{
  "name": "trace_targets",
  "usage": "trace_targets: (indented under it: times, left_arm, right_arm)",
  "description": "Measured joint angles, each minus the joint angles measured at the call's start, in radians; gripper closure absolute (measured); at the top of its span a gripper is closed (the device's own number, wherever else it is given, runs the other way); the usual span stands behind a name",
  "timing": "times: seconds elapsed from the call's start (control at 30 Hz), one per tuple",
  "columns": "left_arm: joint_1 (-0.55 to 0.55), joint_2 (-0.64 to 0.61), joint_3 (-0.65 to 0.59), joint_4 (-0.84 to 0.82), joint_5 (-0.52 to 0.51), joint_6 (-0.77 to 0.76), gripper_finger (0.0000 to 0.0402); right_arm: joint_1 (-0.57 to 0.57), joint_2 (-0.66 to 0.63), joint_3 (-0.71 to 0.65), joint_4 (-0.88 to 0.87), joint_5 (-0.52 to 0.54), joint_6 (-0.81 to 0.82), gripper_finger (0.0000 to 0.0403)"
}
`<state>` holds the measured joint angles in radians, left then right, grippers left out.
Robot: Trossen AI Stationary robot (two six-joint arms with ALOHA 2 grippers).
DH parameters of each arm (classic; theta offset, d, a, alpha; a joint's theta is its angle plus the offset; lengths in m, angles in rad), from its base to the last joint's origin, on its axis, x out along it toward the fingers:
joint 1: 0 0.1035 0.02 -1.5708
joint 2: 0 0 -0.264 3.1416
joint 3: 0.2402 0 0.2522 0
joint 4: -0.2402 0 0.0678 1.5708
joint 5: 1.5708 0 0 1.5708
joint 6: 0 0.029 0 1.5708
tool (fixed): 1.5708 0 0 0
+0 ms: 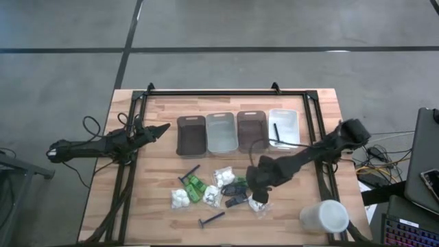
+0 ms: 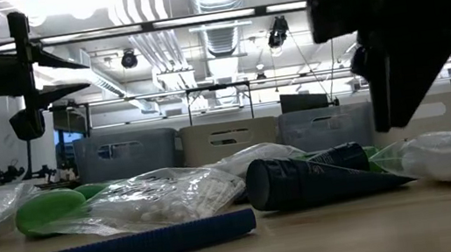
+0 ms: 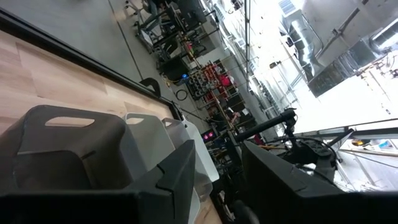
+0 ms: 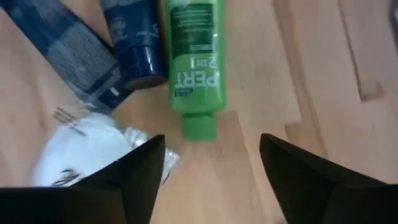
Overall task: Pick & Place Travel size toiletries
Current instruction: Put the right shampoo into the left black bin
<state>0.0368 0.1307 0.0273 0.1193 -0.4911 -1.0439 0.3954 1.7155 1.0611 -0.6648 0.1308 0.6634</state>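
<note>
While the left gripper (image 1: 163, 127) is held idle at the desk's (image 1: 158, 223) nine o'clock, its jaws part-open and empty, the toiletries are seen scattered at six o'clock: puff packets (image 1: 180, 199), a razor stick (image 1: 211, 219), dark tubes (image 1: 235, 201). Over a green bottle (image 4: 194, 59), the right gripper (image 1: 258, 197) is poised, jaws spread wide, nothing held.

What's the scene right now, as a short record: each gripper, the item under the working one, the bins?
right gripper: open, above the pile, holding nothing
nearest item: green bottle lying flat, cap toward the gripper
beside it: dark blue tubes, white puff packet
left gripper: waiting by the leftmost bin, off the table surface
bins: four in a row; white end bin holds a dark stick
</note>
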Motion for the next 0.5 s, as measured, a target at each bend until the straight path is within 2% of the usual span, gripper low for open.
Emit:
trace_targets:
  times: [0.27, 0.5]
  left_arm:
    - [0.0, 0.0, 0.0, -0.001, 0.0, 0.0, 0.0264]
    - [0.0, 0.0, 0.0, -0.002, 0.0, 0.0, 0.0264]
  right_arm:
    - [-0.001, 0.144, 0.13, -0.06, 0.033, -0.085, 0.0077]
    - [-0.024, 0.146, 0.093, 0.041, 0.036, -0.012, 0.0063]
